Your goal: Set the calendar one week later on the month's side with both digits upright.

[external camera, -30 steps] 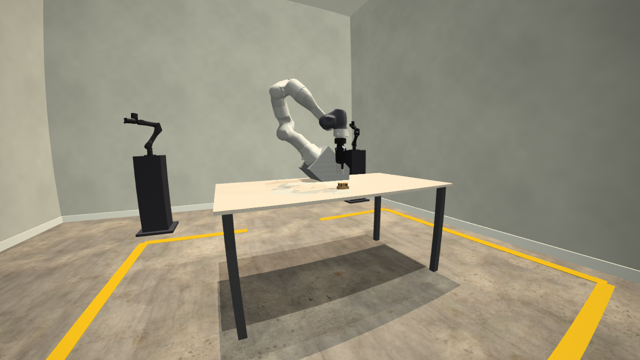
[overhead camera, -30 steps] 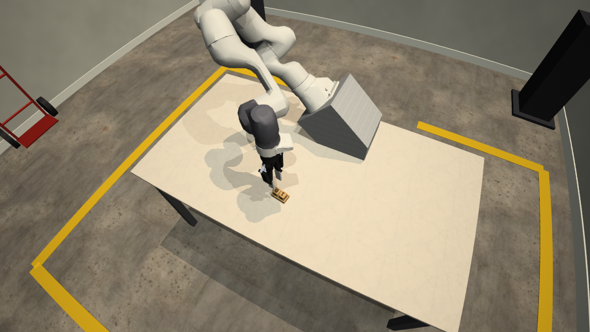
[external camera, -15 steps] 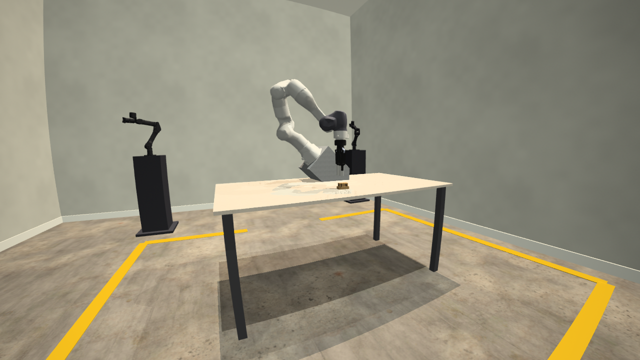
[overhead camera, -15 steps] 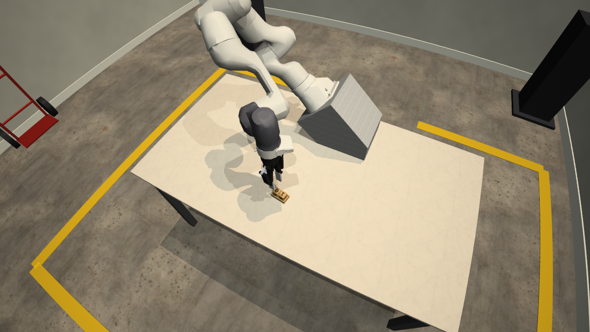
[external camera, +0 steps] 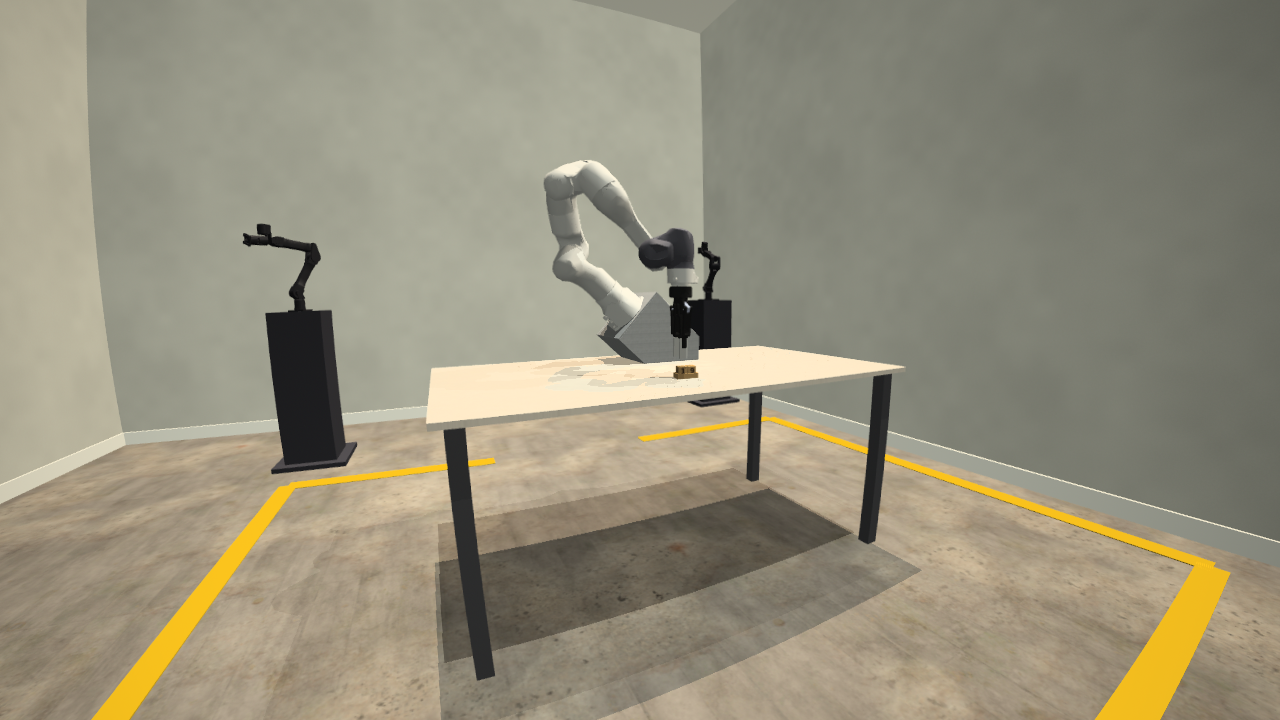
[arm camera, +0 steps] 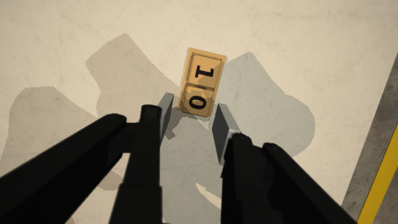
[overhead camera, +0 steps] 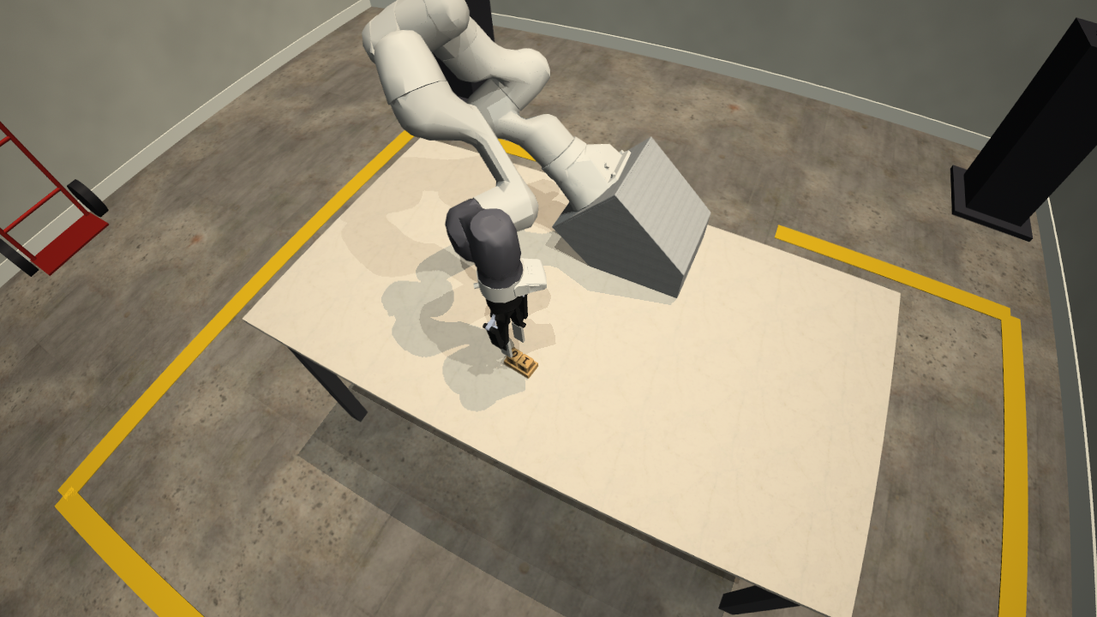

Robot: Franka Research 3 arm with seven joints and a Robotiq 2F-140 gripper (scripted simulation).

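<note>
Tan wooden calendar tray (arm camera: pixel 185 93) holding cubes "1" (arm camera: pixel 203 72) and "0" (arm camera: pixel 197 102); the gripper (arm camera: pixel 191 119), part-spread and empty, should descend centred, straddling one cube squarely.

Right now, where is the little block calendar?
In the wrist view, the calendar sits on the table, just beyond the gripper, whose fingers hold nothing.

Tan wooden cubes (arm camera: pixel 201 82) bear black digits on a pale cream table (arm camera: pixel 280 37).
</note>
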